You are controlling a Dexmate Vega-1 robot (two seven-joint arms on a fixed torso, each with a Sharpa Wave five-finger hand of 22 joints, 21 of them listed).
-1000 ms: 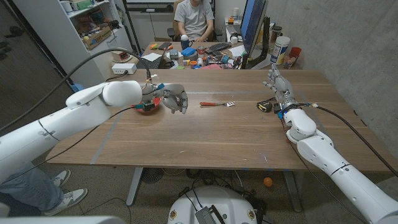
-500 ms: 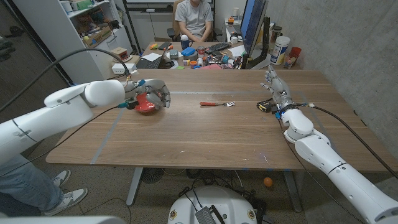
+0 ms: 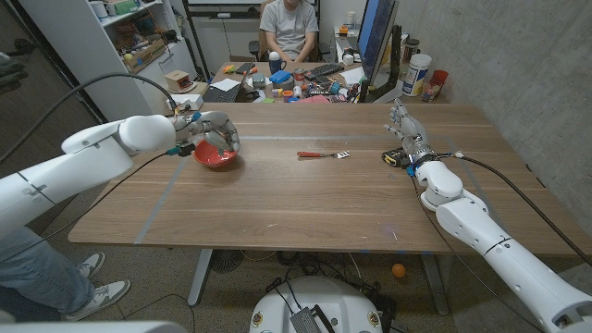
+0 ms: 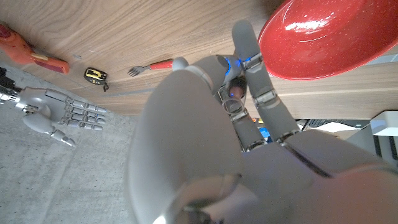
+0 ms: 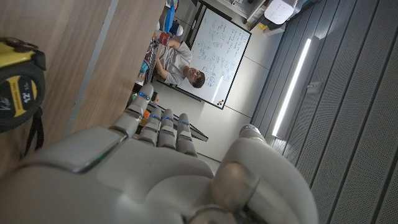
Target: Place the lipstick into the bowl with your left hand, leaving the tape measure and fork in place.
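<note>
left hand (image 3: 215, 135) now withdrawn from right of the red round bowl (image 3: 216, 155) to its far right rim, fingers curled, contents not discernible. lipstick location not confirmed; red-handled fork (image 3: 323, 154) and yellow tape measure (image 3: 395, 157) undisturbed on wooden counter (image 3: 305, 203). right hand (image 3: 404, 127) upright, fingers extended, holding nothing.

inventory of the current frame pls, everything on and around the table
bowl: 1, red, robot's left part of the table, next to the left hand
fork: 1, red handle, table middle, apart from the bowl
tape measure: 1, yellow and black, right part of the table, by the right hand
lipstick: cannot make it out; bowl's inside is partly hidden
table: 1, wooden
cluttered desk: 1, behind the table
person: 1, seated behind that desk
shelf unit: 1, white, back left
left hand: over the bowl's far rim
right hand: fingers straight, beside the tape measure
</note>
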